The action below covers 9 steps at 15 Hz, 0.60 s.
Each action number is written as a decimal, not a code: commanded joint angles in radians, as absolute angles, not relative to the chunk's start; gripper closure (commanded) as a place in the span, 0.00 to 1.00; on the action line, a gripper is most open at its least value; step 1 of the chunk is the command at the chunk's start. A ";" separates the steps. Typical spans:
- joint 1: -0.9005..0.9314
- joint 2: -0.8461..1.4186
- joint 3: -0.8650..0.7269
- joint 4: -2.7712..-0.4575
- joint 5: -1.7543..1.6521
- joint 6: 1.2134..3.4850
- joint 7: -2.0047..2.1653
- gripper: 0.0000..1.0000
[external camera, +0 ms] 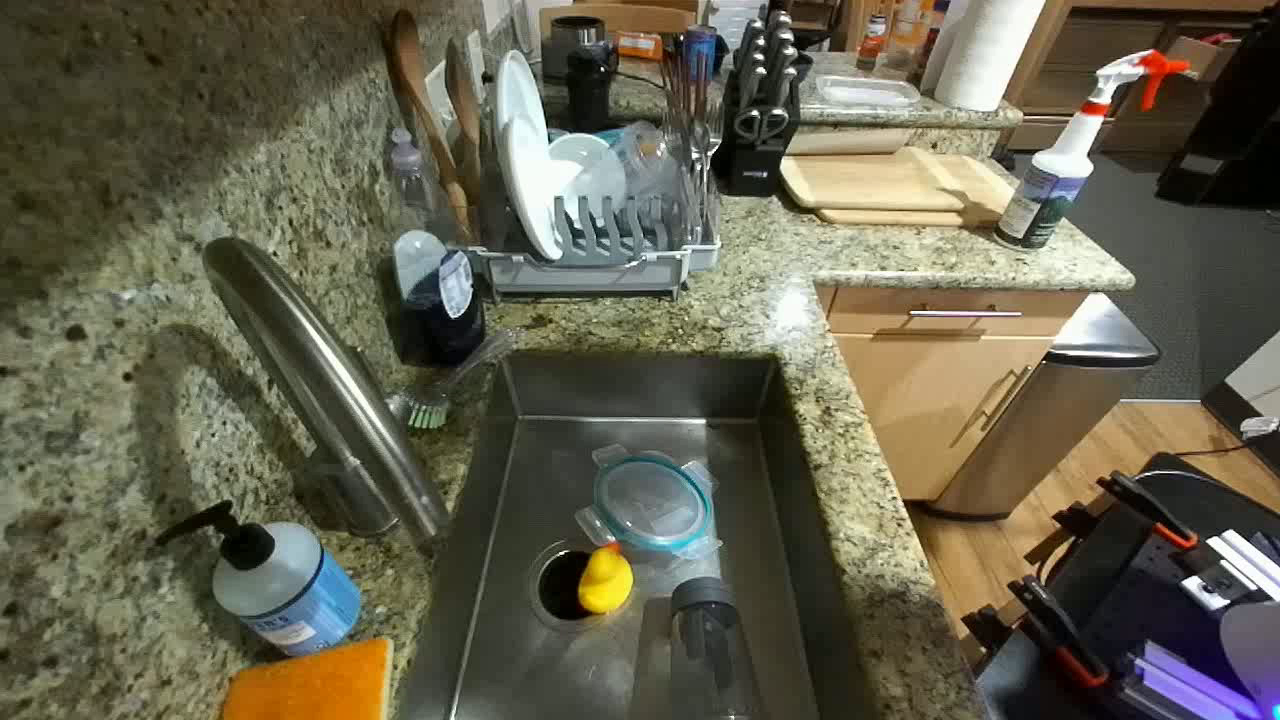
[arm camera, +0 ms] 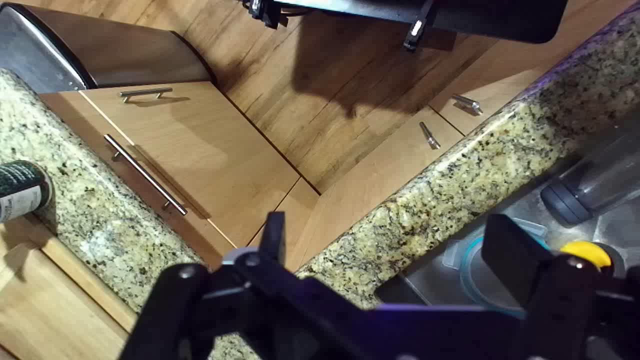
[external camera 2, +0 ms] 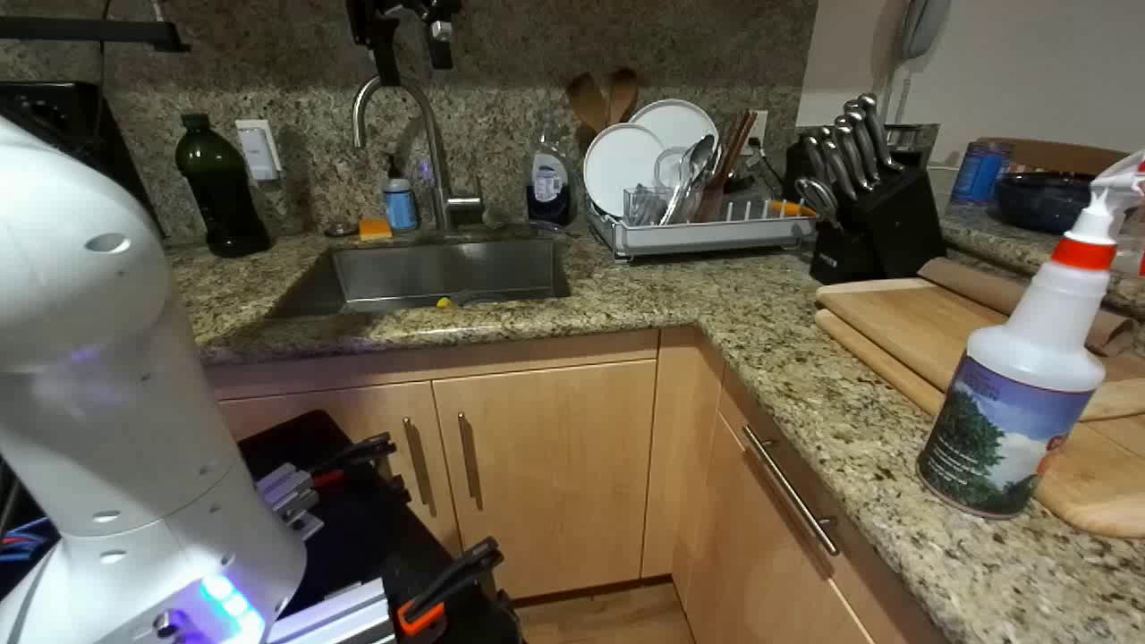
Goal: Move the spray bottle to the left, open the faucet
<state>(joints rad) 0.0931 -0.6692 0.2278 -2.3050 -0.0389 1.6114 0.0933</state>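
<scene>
Two fingers (arm camera: 274, 240) stand wide apart in the wrist view: the tool (arm camera: 387, 230) is spread and holds nothing. Well off to the left of the tool there, only the lower part of the spray bottle (arm camera: 20, 192) shows, near the edge of the bench (arm camera: 115, 245). With so little in sight, an approach judged from here could run off line, and one finger might shove the bottle instead of straddling it.

In an exterior view the tool is near the right edge; the spray bottle (external camera: 1055, 180) stands upright beside the cutting boards (external camera: 890, 185), close to the bench's end. Being tall and probably light, it could topple off from a sideways knock.

In an exterior view the tool overlaps the top of the arched faucet (external camera 2: 435, 148); whether they touch, I cannot tell. Swung low towards the bottle, well to its right, it could catch the faucet, the plates (external camera 2: 623, 165) or the knife block (external camera 2: 890, 228). The lever (external camera 2: 464, 209) sits below the tool; spread fingers might slide past it or push it the wrong way.
</scene>
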 commanded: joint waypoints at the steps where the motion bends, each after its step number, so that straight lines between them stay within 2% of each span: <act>1: 0.112 -0.665 0.215 -2.301 -0.047 1.608 0.103 0.00; 3: 0.112 -0.665 0.215 -2.301 -0.047 1.608 0.103 0.00; 4: 0.056 -0.599 0.216 -2.287 -0.074 1.599 0.176 0.00; 9: -0.067 -0.510 0.139 -2.378 -0.297 1.781 0.315 0.00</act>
